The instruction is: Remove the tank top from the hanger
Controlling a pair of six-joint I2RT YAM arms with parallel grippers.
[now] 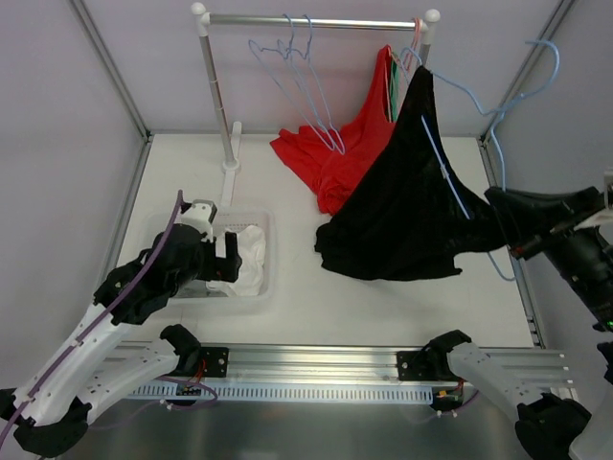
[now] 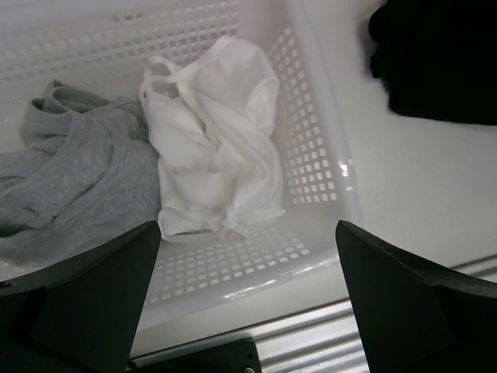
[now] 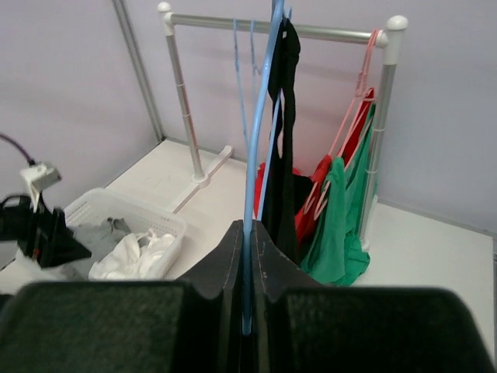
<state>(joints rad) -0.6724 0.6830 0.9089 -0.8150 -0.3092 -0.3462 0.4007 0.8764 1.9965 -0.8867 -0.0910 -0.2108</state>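
Note:
A black tank top hangs on a light blue hanger, drawn off the rail and held out to the right above the table. My right gripper is shut on the hanger's wire. In the right wrist view the wire runs up from between my closed right gripper, with the black top draped just right of it. My left gripper is open and empty over the white basket; its wrist view shows it wide apart above the basket rim.
The basket holds a white garment and a grey one. The clothes rail carries empty blue hangers, a red garment and a green one. The rail's post and foot stand behind the basket.

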